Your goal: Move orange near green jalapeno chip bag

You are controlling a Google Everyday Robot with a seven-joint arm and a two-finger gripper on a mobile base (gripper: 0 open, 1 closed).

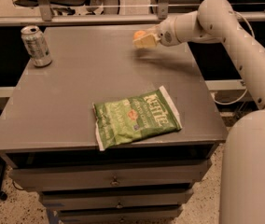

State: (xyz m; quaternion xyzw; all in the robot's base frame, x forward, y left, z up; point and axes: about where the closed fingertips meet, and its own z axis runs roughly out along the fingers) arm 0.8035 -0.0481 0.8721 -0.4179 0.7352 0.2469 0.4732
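Note:
The orange (138,33) is small and round, and mostly hidden between the pale fingers of my gripper (144,40). The gripper is shut on the orange and holds it a little above the far right part of the table; a shadow lies on the tabletop beneath it. The green jalapeno chip bag (136,117) lies flat near the table's front edge, right of centre, with white "Kettle" lettering. The bag is well in front of the gripper.
A silver-green soda can (36,45) stands upright at the far left corner of the grey table (62,101). Drawers sit below the tabletop. My arm (244,50) reaches in from the right, over the table's right edge.

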